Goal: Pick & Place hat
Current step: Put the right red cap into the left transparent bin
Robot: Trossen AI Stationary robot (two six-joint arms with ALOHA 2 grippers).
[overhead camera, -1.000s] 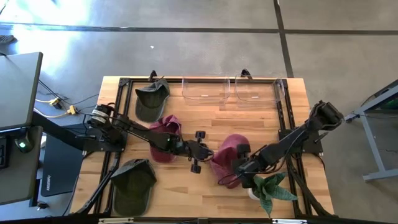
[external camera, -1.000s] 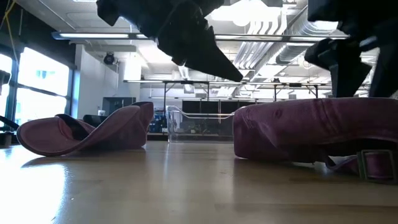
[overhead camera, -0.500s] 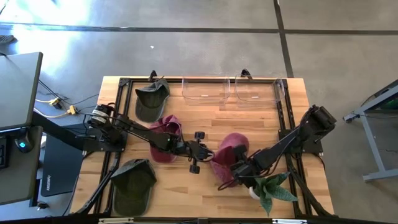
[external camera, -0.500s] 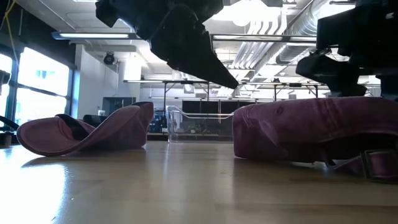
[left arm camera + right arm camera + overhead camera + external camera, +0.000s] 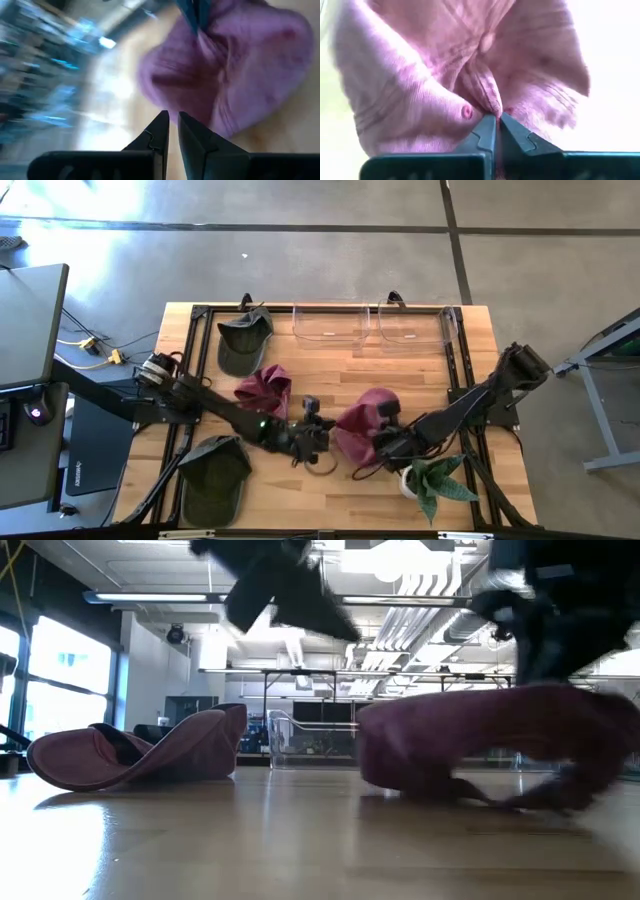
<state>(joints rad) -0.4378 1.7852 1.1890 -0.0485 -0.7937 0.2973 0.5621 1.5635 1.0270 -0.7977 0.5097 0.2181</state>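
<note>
A maroon hat [image 5: 362,422] lies near the table's middle, and my right gripper [image 5: 386,442] is shut on its crown from the right. My left gripper [image 5: 316,434] stands just left of this hat, shut, with nothing between its fingers; in the left wrist view [image 5: 173,122] the hat [image 5: 240,75] lies a little ahead of the fingertips. A second maroon hat [image 5: 265,388] rests upside down on the table farther left [image 5: 140,755]. Two dark green hats lie at the far left [image 5: 244,340] and near left [image 5: 214,476]. My right gripper pinches a raised fold of the crown cloth [image 5: 489,106] between its two fingers, below the top button [image 5: 486,42]. The fingers come slanting down from the table's right. The crown [image 5: 500,725] is drawn up under them while the hat's lower edge [image 5: 420,790] stays on the table.
Two clear bins [image 5: 330,326] [image 5: 414,326] stand at the far edge. A potted plant [image 5: 432,482] sits close to my right arm at the near right. Black frame rails [image 5: 196,350] run along the table's left and right sides.
My right gripper has shut on the maroon hat's crown, gathering the cloth into a fold and drawing it up; the hat has bunched and shifted slightly left. My left arm has risen a little and turned.
</note>
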